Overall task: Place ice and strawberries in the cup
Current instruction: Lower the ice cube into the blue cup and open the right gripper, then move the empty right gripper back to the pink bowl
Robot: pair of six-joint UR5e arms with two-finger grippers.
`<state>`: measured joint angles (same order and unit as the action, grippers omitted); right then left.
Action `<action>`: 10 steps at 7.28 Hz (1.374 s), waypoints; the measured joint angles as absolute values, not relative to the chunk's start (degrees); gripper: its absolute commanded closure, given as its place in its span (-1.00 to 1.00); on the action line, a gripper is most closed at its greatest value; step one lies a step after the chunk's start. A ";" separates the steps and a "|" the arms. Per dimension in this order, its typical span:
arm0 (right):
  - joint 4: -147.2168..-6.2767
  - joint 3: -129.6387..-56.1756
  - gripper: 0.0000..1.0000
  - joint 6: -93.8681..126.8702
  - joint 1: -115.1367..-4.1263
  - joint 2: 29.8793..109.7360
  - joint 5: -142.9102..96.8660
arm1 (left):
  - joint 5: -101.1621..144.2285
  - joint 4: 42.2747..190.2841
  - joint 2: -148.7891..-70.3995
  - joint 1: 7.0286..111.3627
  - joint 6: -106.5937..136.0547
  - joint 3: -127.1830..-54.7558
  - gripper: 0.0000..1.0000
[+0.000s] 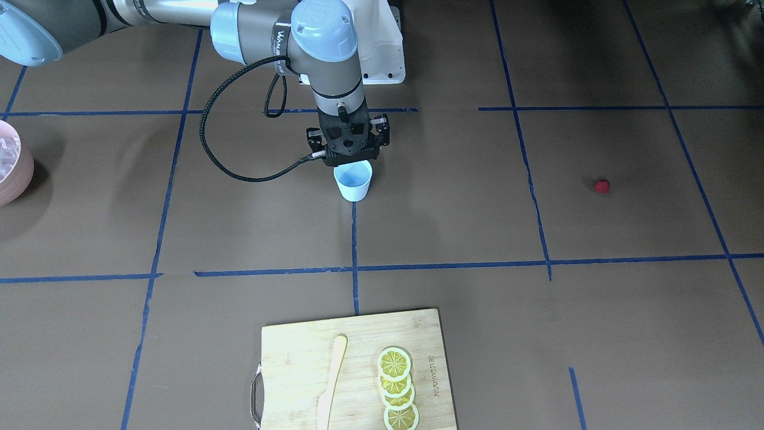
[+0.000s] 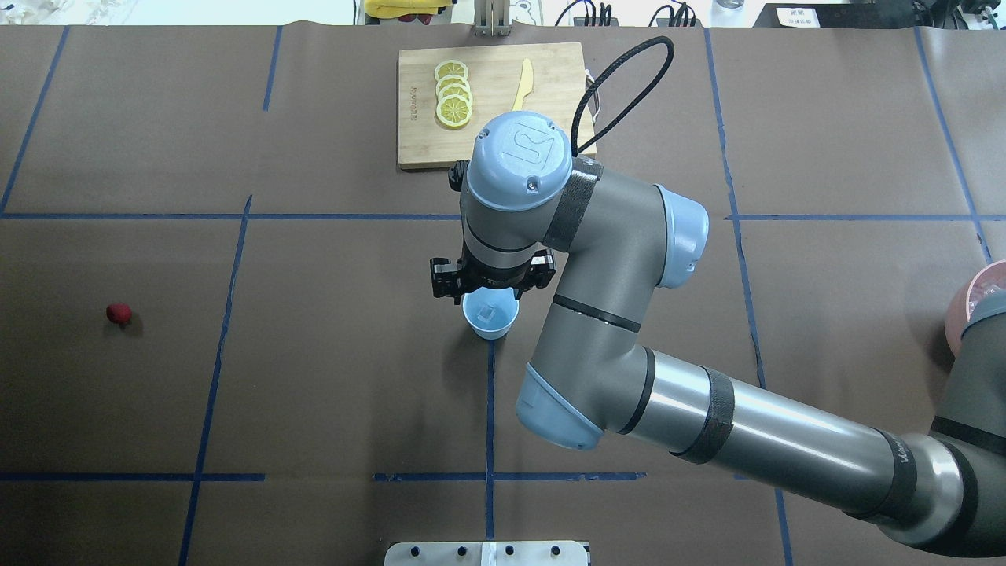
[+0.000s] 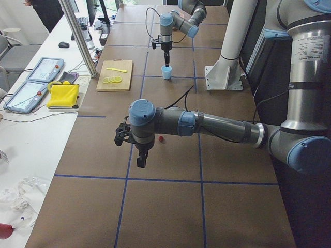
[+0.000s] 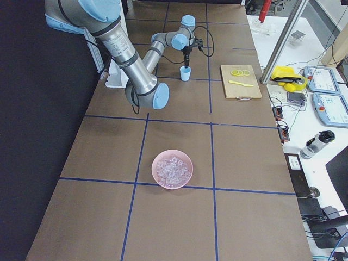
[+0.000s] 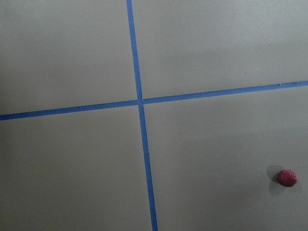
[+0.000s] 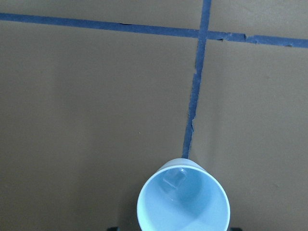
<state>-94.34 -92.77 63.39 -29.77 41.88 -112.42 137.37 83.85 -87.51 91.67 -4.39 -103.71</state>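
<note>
The pale blue cup (image 1: 353,181) (image 2: 490,314) stands upright at the table's middle with one clear ice cube (image 6: 174,181) (image 2: 487,312) lying inside. My right gripper (image 1: 350,156) (image 2: 489,292) hangs straight over the cup's far rim; its dark fingertips (image 6: 115,229) show wide apart on either side of the cup, so it is open and empty. More ice (image 4: 173,167) fills a pink bowl (image 4: 155,173). The red strawberry (image 1: 601,186) (image 2: 119,314) (image 5: 287,177) lies alone on the table. My left gripper (image 3: 140,161) hovers near it; I cannot tell whether it is open or shut.
A wooden cutting board (image 1: 298,352) (image 2: 416,145) holds several lemon slices (image 1: 397,388) and a pale knife (image 1: 331,382) on the operators' side. The pink bowl's wall (image 1: 18,179) sits at the right-arm end of the table. Blue tape lines cross the brown surface.
</note>
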 measured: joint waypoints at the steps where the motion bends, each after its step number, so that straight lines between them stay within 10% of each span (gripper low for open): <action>1: -94.39 -93.13 -0.99 64.29 -29.83 41.83 -112.39 | 137.37 83.85 -87.53 91.67 -4.39 -103.71 -1.00; 4: -94.61 -97.01 -0.99 67.80 -32.99 43.23 -113.24 | 137.37 83.85 -87.52 91.67 -4.40 -103.71 -1.00; 10: -95.35 -123.88 -0.99 41.86 -54.42 79.23 -122.56 | 137.45 83.89 -86.81 91.74 -4.39 -105.37 -1.00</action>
